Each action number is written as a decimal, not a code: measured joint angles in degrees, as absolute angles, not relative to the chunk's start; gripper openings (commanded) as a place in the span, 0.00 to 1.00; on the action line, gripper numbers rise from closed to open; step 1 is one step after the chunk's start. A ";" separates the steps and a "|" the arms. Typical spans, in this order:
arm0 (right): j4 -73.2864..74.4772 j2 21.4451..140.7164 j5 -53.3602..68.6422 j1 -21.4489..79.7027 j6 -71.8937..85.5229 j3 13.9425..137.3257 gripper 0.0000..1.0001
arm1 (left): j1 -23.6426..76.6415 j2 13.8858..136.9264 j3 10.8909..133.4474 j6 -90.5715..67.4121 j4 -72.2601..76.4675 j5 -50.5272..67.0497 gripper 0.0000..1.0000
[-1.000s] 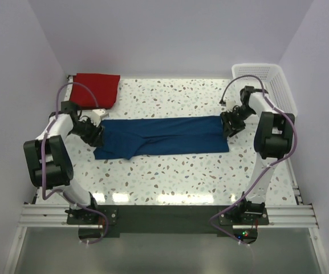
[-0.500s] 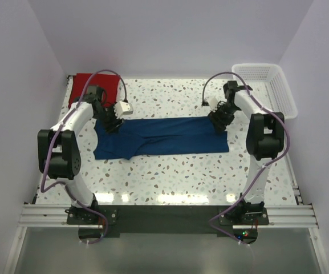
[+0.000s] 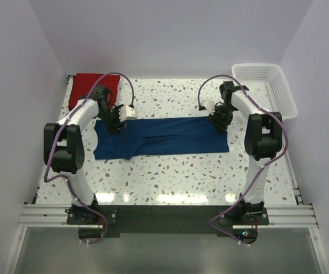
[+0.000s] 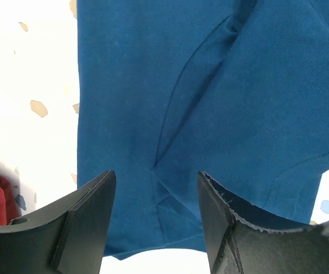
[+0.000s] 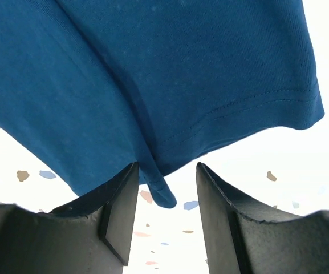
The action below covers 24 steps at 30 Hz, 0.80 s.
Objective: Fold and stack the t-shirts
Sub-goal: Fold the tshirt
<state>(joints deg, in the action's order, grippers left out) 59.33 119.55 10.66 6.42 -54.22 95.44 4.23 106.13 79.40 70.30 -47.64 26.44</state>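
Two arms, bolted at the near edge of the table [image 3: 170, 177], both reach out to the middle fold of the navy t-shirt [image 3: 164, 136], which lies as a long band across the middle of the speckled surface. Item one, left gripper [image 3: 116, 121]: from my seat I see it over the left end of the band, and its wrist view shows the jaws parted with blue cloth lying in the gap below them, a crease and a folded sleeve running up the frame; nothing is pinched between the fingers [image 4: 84, 220]. Item two, right gripper [image 3: 220, 121]: over the right end, jaws parted, the end of the shirt's middle fold sitting just ahead of and between the fingers [image 5: 118, 214], not yet clamped. Item three, red t-shirt [image 3: 90, 87]: folded, in the far left corner of the table, apart from the navy one; a sliver of it shows at the left of the left wrist view. Item four, white basket [image 3: 281, 85]: far right corner, nothing in it that I can see. Step in hand, as I judge it: the navy shirt is partly folded lengthwise and I am setting both grippers for a grasp on its middle fold. Next move calls for lowering both sets of jaws onto the cloth, closing on the two ends of the middle fold together, and carrying them evenly so the band does not skew.
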 measured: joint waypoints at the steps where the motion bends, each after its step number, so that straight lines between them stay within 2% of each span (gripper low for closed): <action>1: 59.37 119.55 10.37 6.42 -54.46 95.44 0.47 | 4.38 106.13 79.40 70.65 -47.62 26.39 0.64; 10: 60.99 119.55 9.89 6.44 -55.61 95.44 0.40 | 6.09 108.62 79.40 74.28 -48.29 24.86 0.64; 14: 61.36 119.57 9.52 6.44 -56.01 95.44 0.33 | 6.17 110.26 79.40 75.70 -49.30 24.16 0.59; 18: 61.76 119.66 9.28 6.44 -56.42 95.44 0.18 | 6.26 110.91 79.40 76.55 -50.37 23.79 0.44; 19: 61.82 119.66 9.06 6.44 -56.55 95.44 0.12 | 6.28 110.91 79.40 76.75 -50.72 23.79 0.33; 21: 62.06 119.66 8.64 6.44 -56.73 95.44 0.04 | 6.35 110.91 79.40 77.41 -51.37 23.79 0.22; 22: 62.17 119.66 8.49 6.44 -56.71 95.44 0.00 | 6.42 110.91 79.40 77.62 -51.75 23.81 0.12; 24: 62.33 119.66 8.40 6.44 -56.71 95.44 0.00 | 6.46 110.89 79.40 78.11 -52.36 23.86 0.04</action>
<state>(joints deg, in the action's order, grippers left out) 62.33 119.66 8.40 6.44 -56.71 95.44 6.46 110.89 79.40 78.11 -52.36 23.86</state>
